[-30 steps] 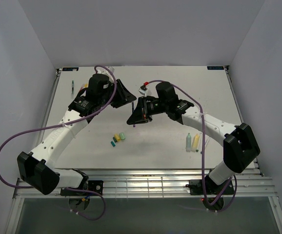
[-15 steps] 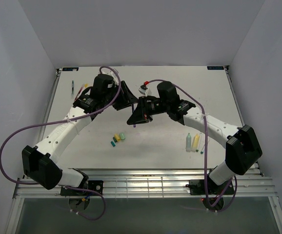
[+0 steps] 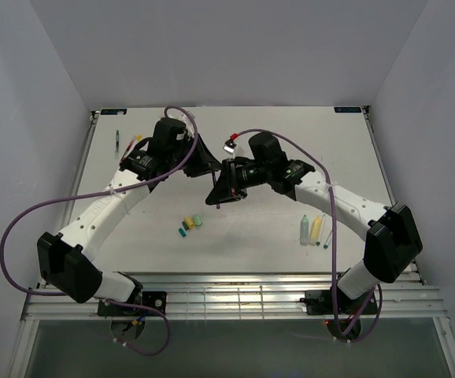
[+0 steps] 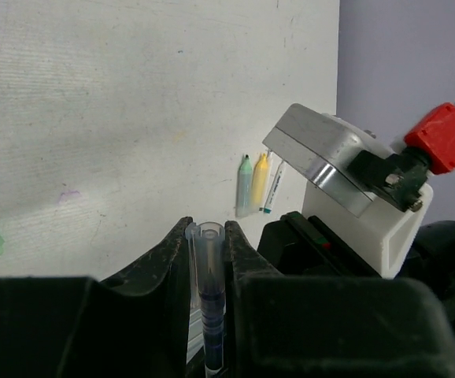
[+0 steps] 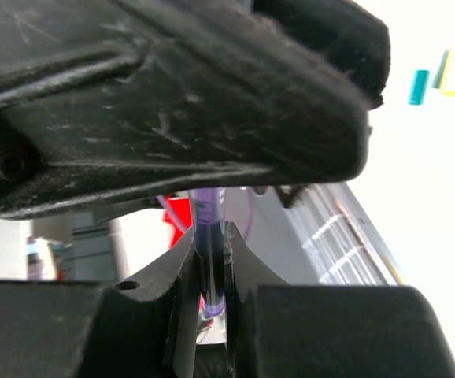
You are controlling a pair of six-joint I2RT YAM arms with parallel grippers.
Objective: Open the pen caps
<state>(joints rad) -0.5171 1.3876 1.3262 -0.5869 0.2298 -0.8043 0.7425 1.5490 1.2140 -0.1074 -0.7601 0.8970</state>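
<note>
Nothing can be read in any view. A small dark label [image 3: 113, 111] sits at the far left corner of the table [image 3: 259, 228] and a second label [image 3: 349, 109] at its far right corner, their print too small to make out.

The pen [image 4: 209, 307], in the left gripper [image 4: 208, 230], is running off the left wrist view's bottom edge. In the right wrist view that gripper is covering its upper length; the pen caps [image 5: 419, 85] are showing blurred, one edge-clipped.

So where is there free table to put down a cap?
Bare table lies between the loose caps and the two markers, and in the far right corner. It is crowded mid-table, where both jaws meet.
</note>
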